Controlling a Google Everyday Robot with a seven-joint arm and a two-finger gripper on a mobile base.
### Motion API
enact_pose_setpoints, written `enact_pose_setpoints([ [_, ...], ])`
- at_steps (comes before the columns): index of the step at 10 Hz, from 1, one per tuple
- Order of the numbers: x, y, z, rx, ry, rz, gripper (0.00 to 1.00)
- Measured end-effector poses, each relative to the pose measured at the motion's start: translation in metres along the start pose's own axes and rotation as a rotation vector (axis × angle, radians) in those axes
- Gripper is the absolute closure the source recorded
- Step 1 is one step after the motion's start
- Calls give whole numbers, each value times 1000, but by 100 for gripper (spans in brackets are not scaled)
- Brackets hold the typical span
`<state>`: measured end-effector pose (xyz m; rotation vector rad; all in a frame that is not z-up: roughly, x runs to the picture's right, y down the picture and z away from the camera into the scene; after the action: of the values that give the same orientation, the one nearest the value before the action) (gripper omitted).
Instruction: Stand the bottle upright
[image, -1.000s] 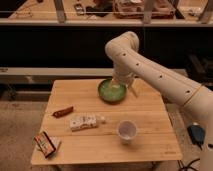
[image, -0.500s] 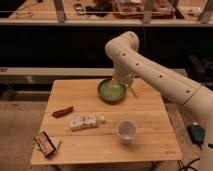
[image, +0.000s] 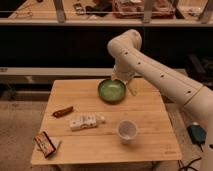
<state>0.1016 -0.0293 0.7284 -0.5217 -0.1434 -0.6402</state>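
The bottle (image: 86, 121) lies on its side on the wooden table (image: 150, 145), left of centre, whitish with a pale label bearing dark markings and its small cap pointing right. My gripper (image: 132, 89) hangs from the white arm (image: 150, 65) at the table's far side, just right of a green bowl (image: 112, 91). It is well apart from the bottle, up and to the right of it, and holds nothing that I can see.
A white cup (image: 126, 131) stands upright right of the bottle. A small red-brown item (image: 62, 111) lies at the left. An orange-red snack packet (image: 45, 143) lies at the front left corner. A dark counter with shelves runs behind the table.
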Motion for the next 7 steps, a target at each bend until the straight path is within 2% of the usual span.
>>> enact_pose_setpoints([
  [1,3,-7,-1,61,-18,79,20],
  [2,9,-13,-5,137,-41,183,20],
  [3,10,-17,-7,166,-58,221,20],
  [4,10,-19,-8,184,-66,243,20],
  [7,9,-20,-8,186,-68,243,20],
])
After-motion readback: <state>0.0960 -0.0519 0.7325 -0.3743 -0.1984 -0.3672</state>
